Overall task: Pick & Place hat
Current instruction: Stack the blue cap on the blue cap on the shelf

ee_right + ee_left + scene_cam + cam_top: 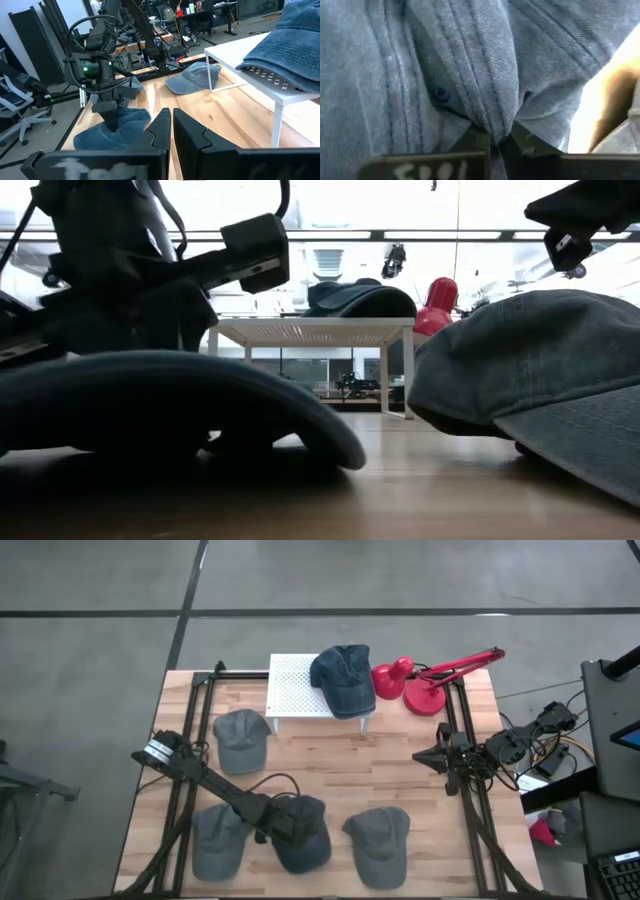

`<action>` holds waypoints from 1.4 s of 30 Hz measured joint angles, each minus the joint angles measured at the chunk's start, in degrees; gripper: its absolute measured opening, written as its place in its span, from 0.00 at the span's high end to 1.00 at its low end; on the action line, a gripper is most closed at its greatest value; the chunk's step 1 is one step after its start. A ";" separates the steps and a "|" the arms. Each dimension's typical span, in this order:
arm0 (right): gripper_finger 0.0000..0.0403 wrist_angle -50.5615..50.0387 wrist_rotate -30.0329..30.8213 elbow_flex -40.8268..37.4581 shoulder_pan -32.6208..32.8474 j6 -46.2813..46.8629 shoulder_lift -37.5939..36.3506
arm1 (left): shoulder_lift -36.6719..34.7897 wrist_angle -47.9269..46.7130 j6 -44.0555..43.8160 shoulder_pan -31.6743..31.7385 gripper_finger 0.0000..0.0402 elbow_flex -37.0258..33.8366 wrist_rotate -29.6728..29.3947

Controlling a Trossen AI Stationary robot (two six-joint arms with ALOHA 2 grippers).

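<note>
At the table's near edge, around six o'clock in the overhead view, the left claw (285, 825) presses down onto a dark blue hat (303, 833), its fingers pinched together on a fold of the fabric. Grey hats lie close at its nine o'clock (218, 840) and three o'clock (380, 840), a third (241, 738) up at eleven. Bare wood stays open mid-table. The right claw (432, 756) waits at the right edge, fingers closed, empty. A fifth hat (343, 678) sits on the white stand (292, 685).
</note>
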 joint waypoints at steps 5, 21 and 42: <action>0.96 -0.01 0.00 0.00 0.00 0.00 0.00 | -0.02 1.02 1.15 0.02 0.97 0.20 -0.76; 0.96 -0.26 -0.02 0.00 0.02 0.00 0.00 | -2.67 -25.83 8.15 -0.02 0.98 17.55 -5.33; 0.96 -0.32 -0.07 0.00 0.02 -0.32 0.00 | -2.80 -32.47 14.84 0.00 0.99 32.09 -17.70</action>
